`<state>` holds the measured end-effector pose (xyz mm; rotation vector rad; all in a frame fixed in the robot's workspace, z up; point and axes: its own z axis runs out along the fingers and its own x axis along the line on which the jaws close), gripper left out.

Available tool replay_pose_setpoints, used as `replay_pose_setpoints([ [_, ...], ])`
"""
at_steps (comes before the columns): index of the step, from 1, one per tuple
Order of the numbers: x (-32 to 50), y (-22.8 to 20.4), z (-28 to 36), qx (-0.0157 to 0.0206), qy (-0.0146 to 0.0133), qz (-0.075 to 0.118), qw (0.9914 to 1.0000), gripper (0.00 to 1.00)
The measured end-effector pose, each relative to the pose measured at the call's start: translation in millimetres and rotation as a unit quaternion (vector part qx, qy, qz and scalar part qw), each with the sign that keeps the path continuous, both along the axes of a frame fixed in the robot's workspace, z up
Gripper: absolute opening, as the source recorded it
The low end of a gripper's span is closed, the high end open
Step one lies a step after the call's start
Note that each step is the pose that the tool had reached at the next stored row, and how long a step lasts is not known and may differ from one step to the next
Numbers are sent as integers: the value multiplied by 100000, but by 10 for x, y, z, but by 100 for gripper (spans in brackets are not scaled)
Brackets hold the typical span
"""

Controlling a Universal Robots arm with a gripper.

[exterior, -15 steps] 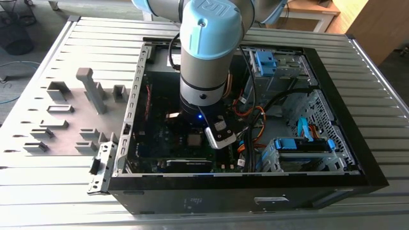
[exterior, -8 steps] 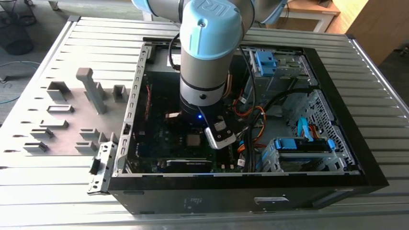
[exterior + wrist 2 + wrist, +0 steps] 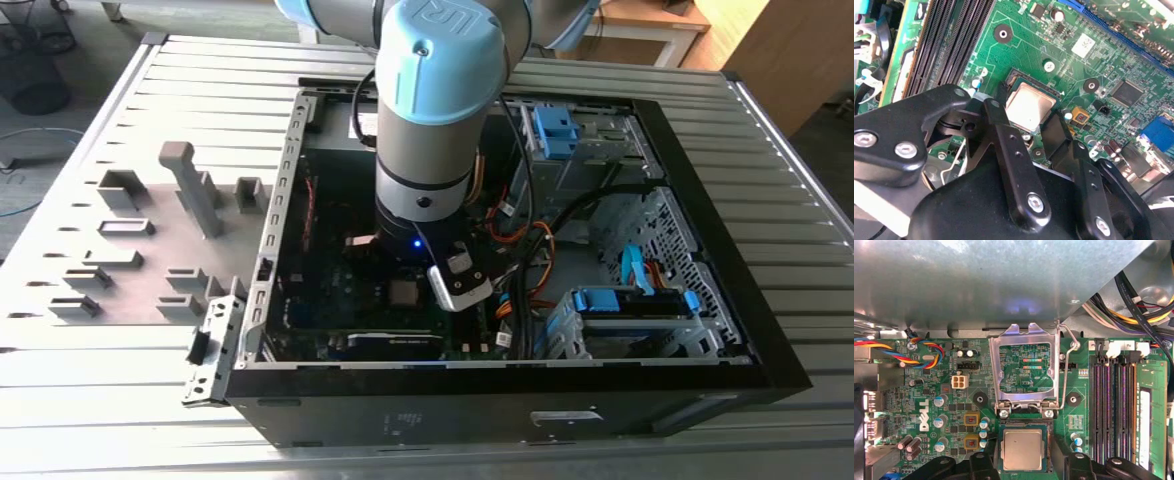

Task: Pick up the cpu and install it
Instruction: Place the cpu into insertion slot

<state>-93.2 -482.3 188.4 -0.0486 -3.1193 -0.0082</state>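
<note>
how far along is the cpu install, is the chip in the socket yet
Looks done: the cpu lies flat in its socket in both wrist views. In hand: nothing; the gripper is open, its fingers on either side of the chip and apart from it. Left: the metal load plate stands flipped up and its wire lever is raised, so the socket is not yet clamped shut.

One cpu (image 3: 1023, 449), one raised metal socket frame (image 3: 1024, 335), one motherboard (image 3: 954, 410) with four memory slots (image 3: 1102, 405), one gripper (image 3: 1029, 457) with two fingers (image 3: 985, 466). In the exterior view: one robot arm (image 3: 427, 120), one open computer case (image 3: 467, 410), two blue drive brackets (image 3: 554, 130).
</note>
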Motion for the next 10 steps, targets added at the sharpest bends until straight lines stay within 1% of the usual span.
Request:
replay_pose_setpoints([
  [10, 9, 0, -1, 5, -1, -2, 100000, 54],
])
